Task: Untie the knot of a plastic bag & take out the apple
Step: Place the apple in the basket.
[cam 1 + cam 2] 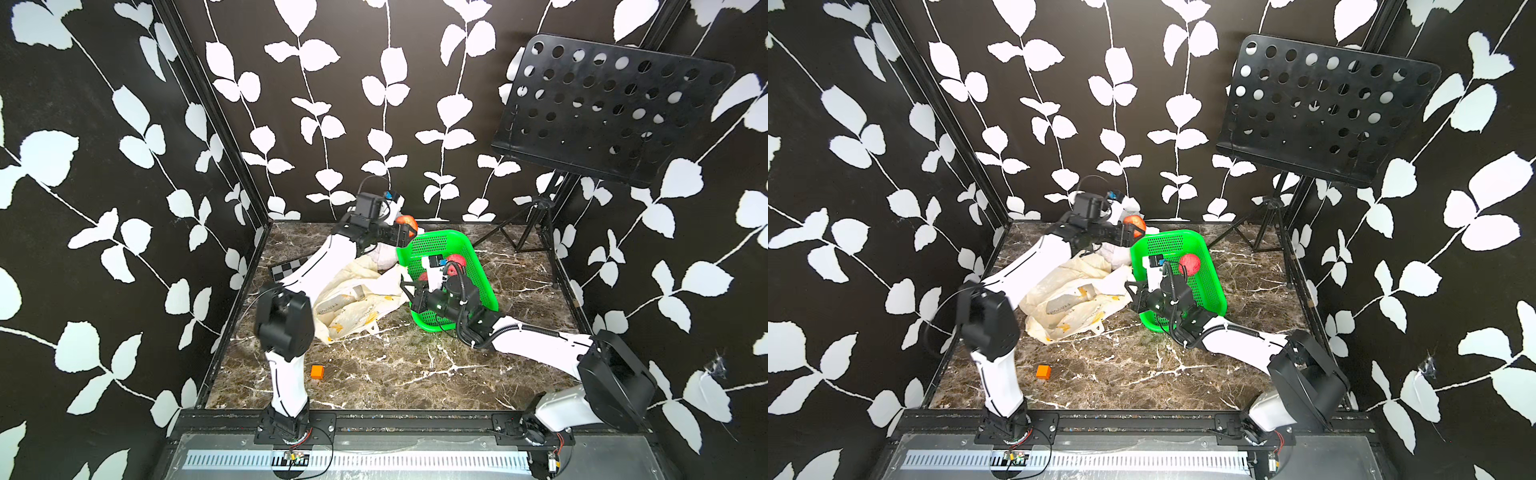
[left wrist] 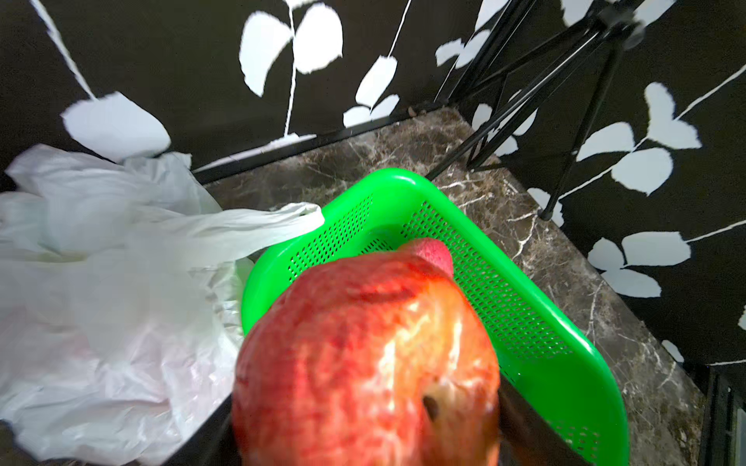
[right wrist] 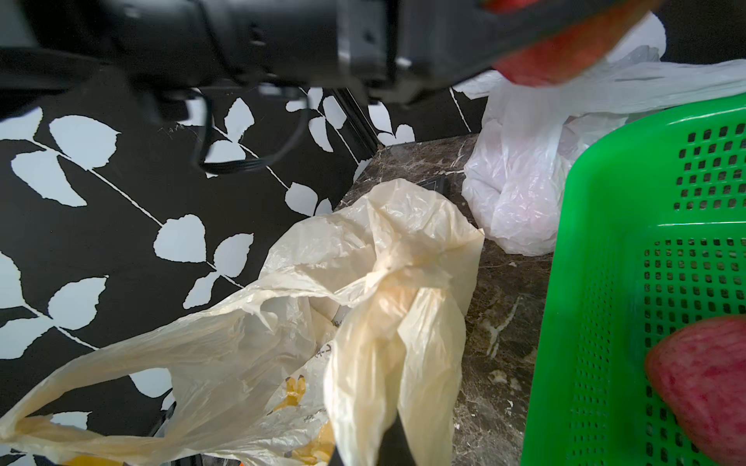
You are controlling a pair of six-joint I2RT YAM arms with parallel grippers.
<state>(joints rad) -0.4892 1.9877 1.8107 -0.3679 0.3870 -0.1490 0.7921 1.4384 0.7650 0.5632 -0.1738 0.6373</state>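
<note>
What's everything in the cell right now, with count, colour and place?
held apple: one, red-yellow, raised by basket's far corner
basket apple: at least one, red, inside basket
basket: one, green, right of centre
cream bag: one, cream, centre
white bag: one, white, behind cream bag
cube: one, orange, front left
music stand: one, black, back right
checkerboard: one, black-white, left edge
left gripper: one, black, fingers around held apple
right gripper: one, black, fingers shut on cream bag

The red-and-yellow apple (image 2: 363,363) hangs in the air over the far corner of the green basket (image 2: 565,363), while the crumpled cream plastic bag (image 1: 353,303) lies open-mouthed just beside that basket.
</note>
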